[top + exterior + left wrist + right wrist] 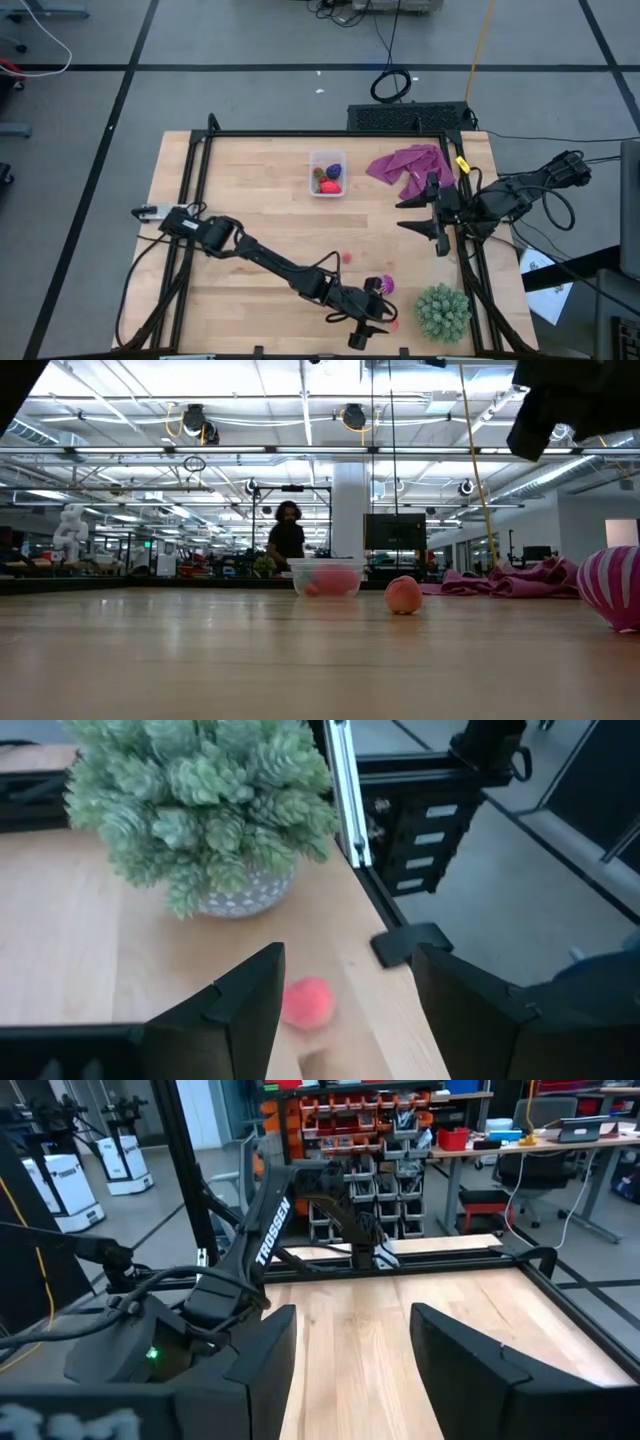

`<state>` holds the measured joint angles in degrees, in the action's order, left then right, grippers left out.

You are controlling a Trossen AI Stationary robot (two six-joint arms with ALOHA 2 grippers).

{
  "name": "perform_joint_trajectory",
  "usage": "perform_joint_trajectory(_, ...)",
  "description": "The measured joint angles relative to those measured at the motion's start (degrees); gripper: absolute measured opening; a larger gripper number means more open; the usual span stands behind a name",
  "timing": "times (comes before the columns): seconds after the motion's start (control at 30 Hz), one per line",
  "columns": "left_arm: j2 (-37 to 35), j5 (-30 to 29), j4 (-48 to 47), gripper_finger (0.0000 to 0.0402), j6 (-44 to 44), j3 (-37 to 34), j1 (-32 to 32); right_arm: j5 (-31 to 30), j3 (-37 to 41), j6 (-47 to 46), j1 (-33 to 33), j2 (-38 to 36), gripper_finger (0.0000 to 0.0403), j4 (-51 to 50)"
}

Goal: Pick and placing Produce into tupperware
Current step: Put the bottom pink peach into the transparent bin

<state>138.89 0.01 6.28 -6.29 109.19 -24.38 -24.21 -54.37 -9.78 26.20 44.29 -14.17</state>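
We see a small red-pink toy fruit (307,1002) lying on the wooden worktop (250,220) between our left pincer's (372,325) partly open, empty fingers, apparently lined up for grasping. The clear plastic tupperware (327,172), already holding produce, sits well apart. The right pincer (428,216) waits open, empty.

The striped ball (612,588) is cut off by the low view's edge. Pieces inside the container (327,173) — too small to name. The red piece (306,1003) between the left gripper's (346,1010) fingers is blurred.
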Motion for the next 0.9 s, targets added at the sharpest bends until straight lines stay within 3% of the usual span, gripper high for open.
perform_joint_trajectory(0.9,7.2,-2.8,12.1,0.0225,2.7,0.0,-0.8,0.0,0.0,2.7,0.0,0.0,0.0187,3.4)
